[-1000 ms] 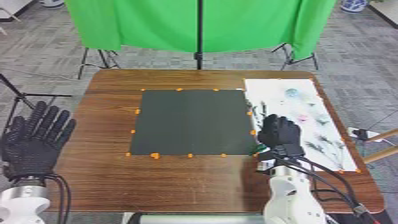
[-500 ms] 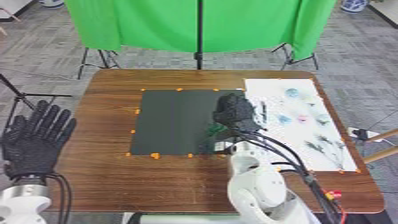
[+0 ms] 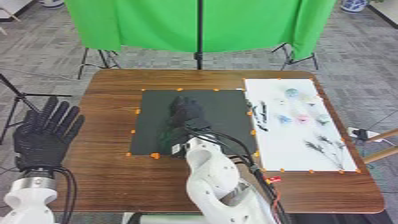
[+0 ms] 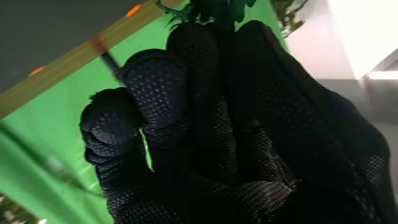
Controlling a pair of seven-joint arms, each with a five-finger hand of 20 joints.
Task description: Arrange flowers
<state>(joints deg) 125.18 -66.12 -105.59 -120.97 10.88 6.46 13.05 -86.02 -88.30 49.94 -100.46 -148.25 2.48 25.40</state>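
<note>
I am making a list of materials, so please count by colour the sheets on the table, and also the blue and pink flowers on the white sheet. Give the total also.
Dark sheet: 1
White sheet: 1
Blue flowers: 2
Pink flower: 1
Total: 5

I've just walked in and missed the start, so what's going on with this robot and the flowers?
The robot seems to be partway through arranging them. Its right robot hand holds a green sprig at the fingertips over the dark mat. Other flowers lie on the white sheet to the mat's right. The left robot hand is open at the left edge of the table.
</note>
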